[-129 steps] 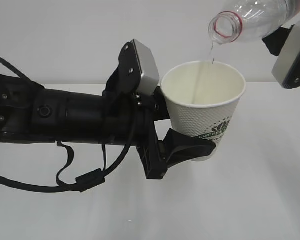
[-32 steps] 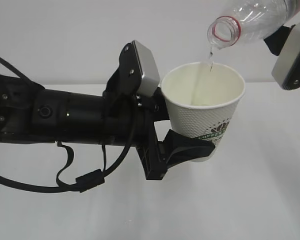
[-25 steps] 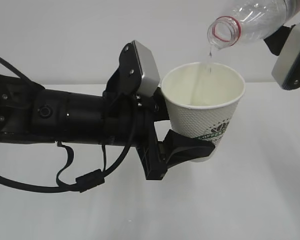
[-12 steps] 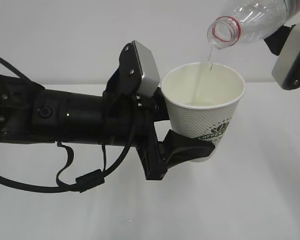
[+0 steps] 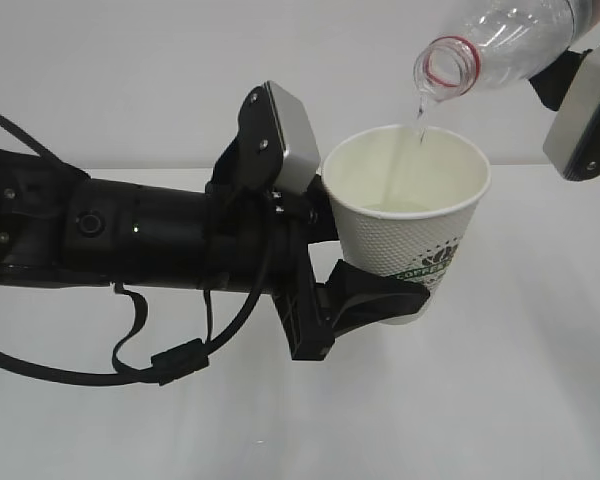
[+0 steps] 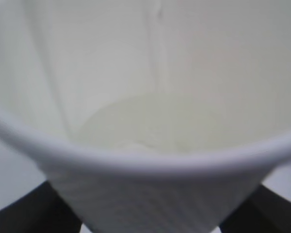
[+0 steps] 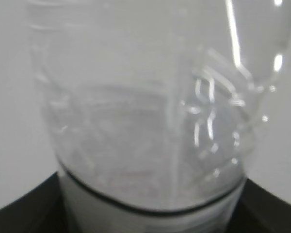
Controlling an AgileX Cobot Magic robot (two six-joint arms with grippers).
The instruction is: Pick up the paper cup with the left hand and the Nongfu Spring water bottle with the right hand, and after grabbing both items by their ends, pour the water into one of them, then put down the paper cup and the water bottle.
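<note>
Left claw (image 5: 380, 300) – one paper cup (image 5: 410, 215), right claw – one bottle (image 5: 500, 40)

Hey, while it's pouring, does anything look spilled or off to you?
Nothing stands out. The water bottle is tilted mouth-down above the paper cup, a thin stream of water falls inside the rim, and the table shows no puddle.

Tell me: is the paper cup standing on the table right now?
No, the paper cup is held up off the white table by the left hand, clamped near its base.
</note>
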